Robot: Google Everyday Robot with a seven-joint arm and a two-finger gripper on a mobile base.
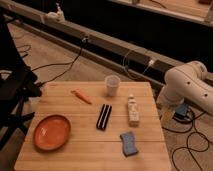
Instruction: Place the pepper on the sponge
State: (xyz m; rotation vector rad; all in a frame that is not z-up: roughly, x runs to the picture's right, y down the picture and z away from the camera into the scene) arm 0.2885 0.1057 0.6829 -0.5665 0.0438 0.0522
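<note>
The pepper (81, 96), slim and orange-red, lies on the wooden table (65, 152) at its back left. The blue sponge (129, 142) lies flat near the front right corner. Nothing rests on the sponge. My white arm (186, 85) is folded beside the table's right edge, well off the tabletop. The gripper is hidden among the arm's links there, far from both pepper and sponge, and it carries nothing that I can see.
An orange plate (51, 132) sits front left. A black ridged block (103, 116) lies mid-table, with a clear cup (112, 85) behind it and a small white bottle (132, 110) to its right. Cables cross the floor, and a dark chair (12, 90) stands left.
</note>
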